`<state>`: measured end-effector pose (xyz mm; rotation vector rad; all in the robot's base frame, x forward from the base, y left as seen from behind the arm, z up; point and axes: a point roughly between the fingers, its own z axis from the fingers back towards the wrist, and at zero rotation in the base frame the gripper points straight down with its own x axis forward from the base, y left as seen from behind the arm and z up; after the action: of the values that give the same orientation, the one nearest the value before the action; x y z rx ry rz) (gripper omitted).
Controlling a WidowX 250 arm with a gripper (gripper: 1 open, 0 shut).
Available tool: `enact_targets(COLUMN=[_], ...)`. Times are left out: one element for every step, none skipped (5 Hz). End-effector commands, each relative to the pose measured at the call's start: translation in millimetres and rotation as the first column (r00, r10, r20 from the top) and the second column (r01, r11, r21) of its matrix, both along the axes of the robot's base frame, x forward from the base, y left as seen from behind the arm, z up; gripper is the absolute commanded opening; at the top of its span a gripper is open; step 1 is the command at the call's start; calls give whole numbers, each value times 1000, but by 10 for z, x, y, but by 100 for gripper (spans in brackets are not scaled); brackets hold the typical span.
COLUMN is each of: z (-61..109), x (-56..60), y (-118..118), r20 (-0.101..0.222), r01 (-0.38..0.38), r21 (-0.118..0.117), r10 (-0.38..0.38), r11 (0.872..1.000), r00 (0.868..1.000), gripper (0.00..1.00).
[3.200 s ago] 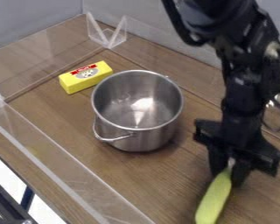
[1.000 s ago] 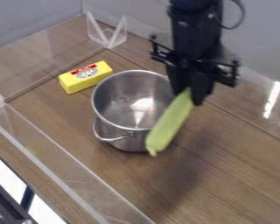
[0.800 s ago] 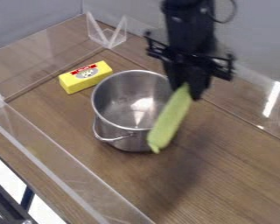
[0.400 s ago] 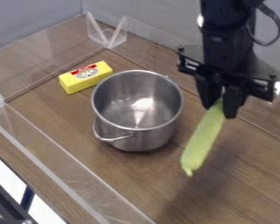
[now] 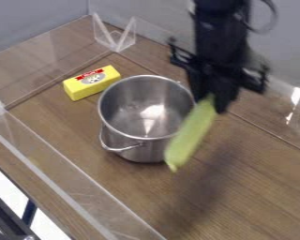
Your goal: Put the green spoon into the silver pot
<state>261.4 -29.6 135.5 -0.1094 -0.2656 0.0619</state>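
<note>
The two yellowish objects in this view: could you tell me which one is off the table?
The yellow-green plastic-handled spoon, hanging tilted from the shut pincer beside the shiny round steel pot. The yellow rectangular block lies flat on the wood.

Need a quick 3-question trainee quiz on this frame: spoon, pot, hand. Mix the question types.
1. True or false: the green plastic-handled spoon already lies inside the round shiny steel pot.
2. Which object sits left of the pot on the wooden table? A) yellow rectangular block with a red label B) a blue cup C) a red bowl
3. Fill in: the robot's hand is shut on the ____.

Key:
1. False; the spoon hangs tilted from the hand, its lower end in front of the pot's right side.
2. A
3. spoon
</note>
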Motion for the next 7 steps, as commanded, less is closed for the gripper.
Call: enact_targets(z=[65, 120, 142, 132, 98, 64, -38], x=[100, 101, 115, 63, -58, -180, -219], y=[-251, -88, 199, 523, 649, 624, 572], r20=[63, 68, 71, 66, 50, 40, 23], r01=[22, 28, 14, -3, 3, 32, 53], r21=[-5, 16, 29, 36, 40, 46, 60], r10=[-21, -29, -16, 0, -5, -33, -55], r11=[1000, 999, 999, 999, 999, 998, 997], r00=[998, 997, 997, 998, 999, 999, 998], gripper=[0, 0, 0, 0, 0, 0, 0])
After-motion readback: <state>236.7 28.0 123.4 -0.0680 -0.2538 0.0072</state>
